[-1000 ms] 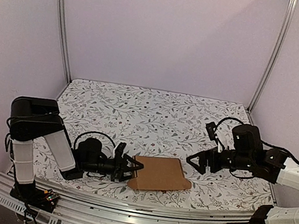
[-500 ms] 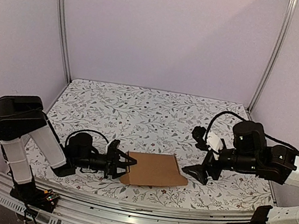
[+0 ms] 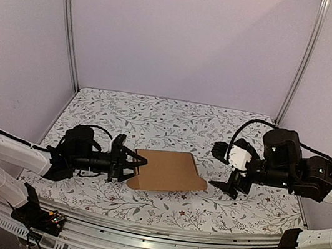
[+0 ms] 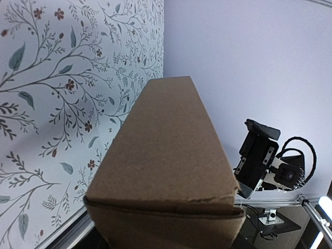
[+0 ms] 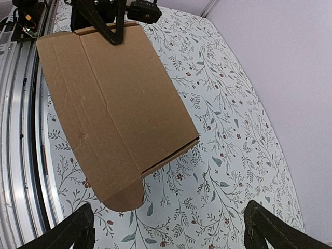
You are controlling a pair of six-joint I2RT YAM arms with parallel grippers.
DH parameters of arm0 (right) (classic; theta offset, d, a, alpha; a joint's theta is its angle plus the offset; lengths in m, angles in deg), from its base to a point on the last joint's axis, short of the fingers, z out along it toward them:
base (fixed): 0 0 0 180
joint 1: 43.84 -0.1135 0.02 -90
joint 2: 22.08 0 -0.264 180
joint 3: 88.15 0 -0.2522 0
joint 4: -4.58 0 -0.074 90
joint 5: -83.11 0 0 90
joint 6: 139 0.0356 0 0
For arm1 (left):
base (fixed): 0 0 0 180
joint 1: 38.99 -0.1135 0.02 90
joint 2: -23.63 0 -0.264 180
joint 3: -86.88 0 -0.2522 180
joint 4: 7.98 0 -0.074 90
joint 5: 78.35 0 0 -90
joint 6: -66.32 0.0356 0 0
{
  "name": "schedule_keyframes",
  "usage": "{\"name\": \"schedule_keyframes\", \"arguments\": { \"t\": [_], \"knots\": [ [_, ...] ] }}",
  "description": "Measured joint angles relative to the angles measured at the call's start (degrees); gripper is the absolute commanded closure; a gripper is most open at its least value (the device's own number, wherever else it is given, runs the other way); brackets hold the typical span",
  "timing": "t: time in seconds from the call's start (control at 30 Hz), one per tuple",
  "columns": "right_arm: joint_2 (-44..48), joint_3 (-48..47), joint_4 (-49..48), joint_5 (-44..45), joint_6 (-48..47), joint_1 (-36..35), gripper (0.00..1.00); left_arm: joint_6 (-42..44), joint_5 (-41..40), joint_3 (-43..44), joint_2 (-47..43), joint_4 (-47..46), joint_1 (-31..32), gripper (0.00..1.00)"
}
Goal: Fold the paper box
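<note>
The paper box [image 3: 166, 170] is a brown cardboard box with creases and a rounded tab, low over the flowered table near the front middle. My left gripper [image 3: 136, 166] is shut on its left edge, and the cardboard [image 4: 161, 155] fills the left wrist view and hides the fingers. My right gripper [image 3: 226, 169] stands open just right of the box, apart from it. In the right wrist view the box [image 5: 114, 98] lies beyond the wide-open right gripper [image 5: 171, 228], with the left gripper [image 5: 110, 23] clamped on the far edge.
The flowered table cover [image 3: 172, 122] stretches behind the box to the back wall. A metal rail [image 3: 156, 227] runs along the near edge. Upright posts [image 3: 68, 27] stand at the back corners.
The left arm has stretched out and carried the box away from the front rail and slightly left. The right gripper stayed wide open and turned, staying right of the box.
</note>
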Motion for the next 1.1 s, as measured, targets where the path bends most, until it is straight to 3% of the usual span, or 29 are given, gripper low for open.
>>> {"name": "schedule_keyframes", "arguments": {
  "t": [0.13, 0.37, 0.87, 1.1],
  "knots": [
    [0.2, -1.7, -1.0, 0.5, -3.5, 0.0, 0.01, 2.3, -1.8, 3.0, -5.9, 7.9, -0.7, 1.00],
    [-2.1, -5.1, -2.3, -0.9, -7.3, 0.0, 0.01, 3.4, -2.2, 2.6, -7.5, 11.8, -3.0, 1.00],
    [-6.5, 2.9, -12.0, 9.1, -17.4, -11.8, 0.01, -1.8, 2.8, -1.2, -1.2, 1.6, -6.4, 1.00],
    [-14.1, 6.8, -24.1, 15.5, -22.3, -16.7, 0.01, -4.8, 4.2, -2.6, -0.2, -2.8, -6.6, 1.00]
  ]
}}
